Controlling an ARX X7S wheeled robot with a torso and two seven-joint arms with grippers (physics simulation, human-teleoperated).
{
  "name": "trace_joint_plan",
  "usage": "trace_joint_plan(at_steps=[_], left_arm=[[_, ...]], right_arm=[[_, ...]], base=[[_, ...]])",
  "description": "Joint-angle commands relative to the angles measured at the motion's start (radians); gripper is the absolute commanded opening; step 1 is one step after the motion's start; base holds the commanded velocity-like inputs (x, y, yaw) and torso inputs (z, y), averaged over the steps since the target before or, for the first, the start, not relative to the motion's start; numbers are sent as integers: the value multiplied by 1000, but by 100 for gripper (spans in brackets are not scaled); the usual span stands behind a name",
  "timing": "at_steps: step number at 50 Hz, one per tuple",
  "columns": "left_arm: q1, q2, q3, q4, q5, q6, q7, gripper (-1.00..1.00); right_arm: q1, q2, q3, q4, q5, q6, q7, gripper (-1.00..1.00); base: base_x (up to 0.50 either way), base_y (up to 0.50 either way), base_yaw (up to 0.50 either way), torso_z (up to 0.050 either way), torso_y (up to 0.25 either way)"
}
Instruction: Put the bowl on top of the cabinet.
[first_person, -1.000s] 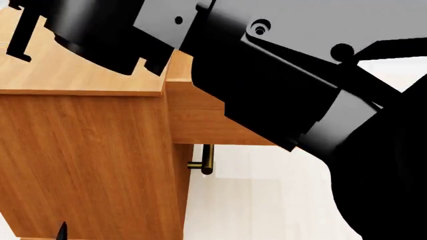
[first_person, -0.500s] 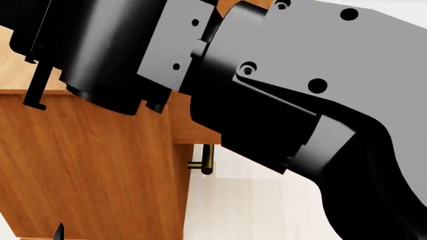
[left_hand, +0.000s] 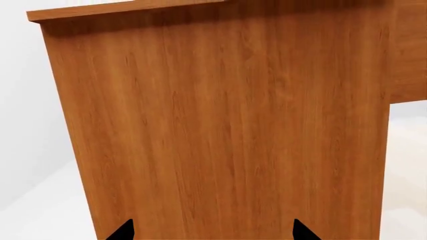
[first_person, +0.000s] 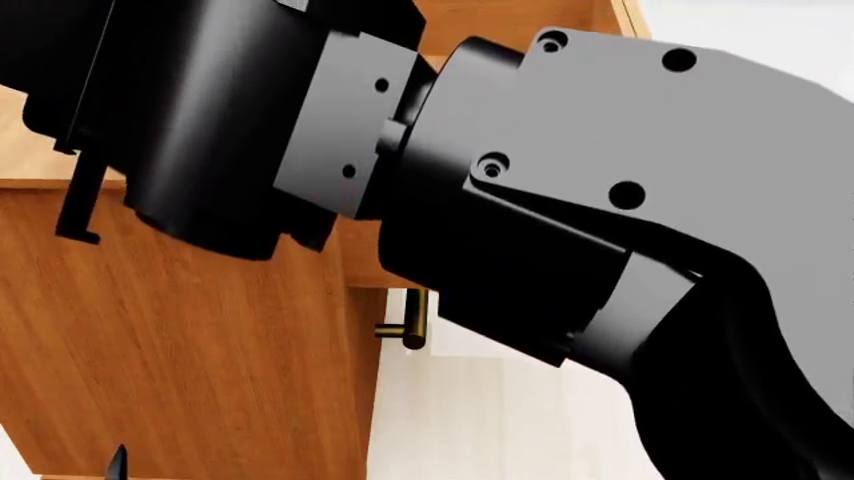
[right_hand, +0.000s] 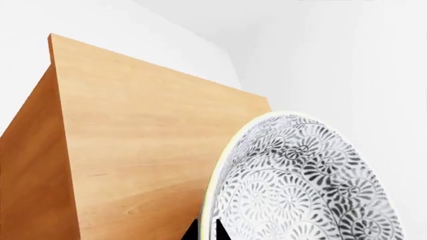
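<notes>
The right wrist view shows the bowl (right_hand: 307, 185), white with a dark leaf pattern, tipped on edge above the cabinet's flat wooden top (right_hand: 147, 130). My right gripper (right_hand: 207, 232) is shut on the bowl's rim, with one fingertip on each side of it. In the head view my right arm (first_person: 534, 250) hides the bowl and most of the cabinet (first_person: 174, 350). My left gripper (left_hand: 213, 232) is open and empty, its tips spread wide in front of the cabinet's side panel (left_hand: 227, 130).
A brass bar handle (first_person: 414, 320) sticks out from the cabinet's front. Pale floor (first_person: 507, 420) lies beside the cabinet, and white walls stand behind it. One left fingertip (first_person: 118, 462) shows low against the cabinet's side.
My right arm has swung further across the head view and fills more of it. It now covers most of the cabinet top that showed before. The left fingertip has stayed put.
</notes>
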Motion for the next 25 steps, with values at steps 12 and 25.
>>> trace_joint_plan(at_steps=[12,25], left_arm=[[-2,-4,4,1,-2,1,-2,100],[-3,-6,1,-4,-2,2,-8,100]], right_arm=[[-5,0,-20,-16,-11,20,-9,100],[7,0,-20,-21,-30,22,-20,100]], base=[[0,0,0,0,0],[0,0,0,0,0]])
